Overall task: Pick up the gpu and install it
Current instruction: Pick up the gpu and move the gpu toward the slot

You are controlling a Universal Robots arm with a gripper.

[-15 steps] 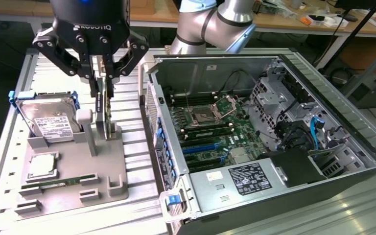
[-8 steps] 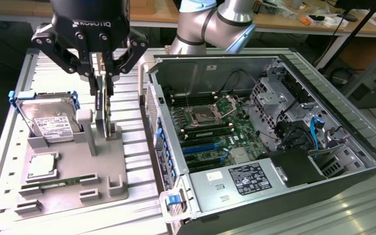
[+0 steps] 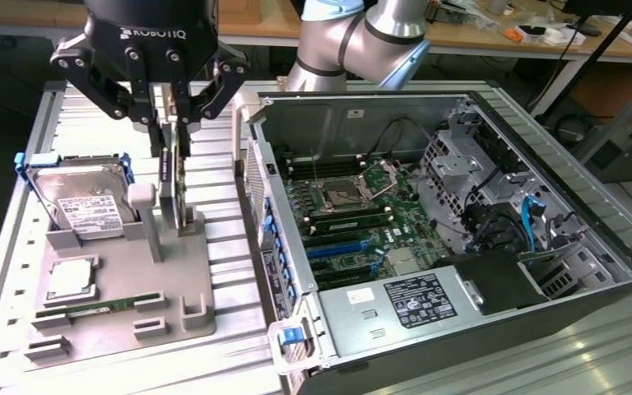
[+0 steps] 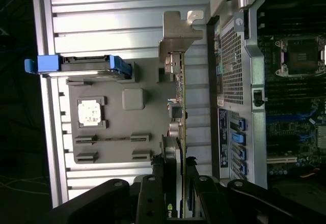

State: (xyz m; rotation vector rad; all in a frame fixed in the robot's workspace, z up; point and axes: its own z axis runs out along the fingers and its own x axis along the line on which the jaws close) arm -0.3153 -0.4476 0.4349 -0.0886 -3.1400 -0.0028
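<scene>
Left of the computer case (image 3: 426, 206) in the exterior view, over the grey holder tray (image 3: 129, 288) on the ribbed surface (image 3: 228, 214): fingers (image 3: 197, 107) pinch the gpu (image 3: 174, 177) by its upper edge. The card stands upright, thin side to the camera, with its lower edge among the tray's posts. Cannot tell whether it is clear of its seat or resting in it. The hard drive in its blue frame (image 3: 80, 202) and the memory stick (image 3: 96, 309) sit in the tray on the side away from the case.

Judgement: pick-up step, grasp made, install not begun. The blue slots (image 3: 344, 247) inside the case stand empty. The next move would call for a straight lift clear of the posts, card kept upright, then its lower edge lined with a slot.

Wrist view, onto the card's top edge: fingers (image 4: 153, 193) clamp both flat faces of the gpu (image 4: 179, 107). The silvery bracket (image 4: 179, 35) sits at one end, and the card runs alongside the case's perforated wall (image 4: 232, 56), near but apart. The exterior view gives height against the tray; the wrist view gives the bracket end and the gap to the case.
</scene>
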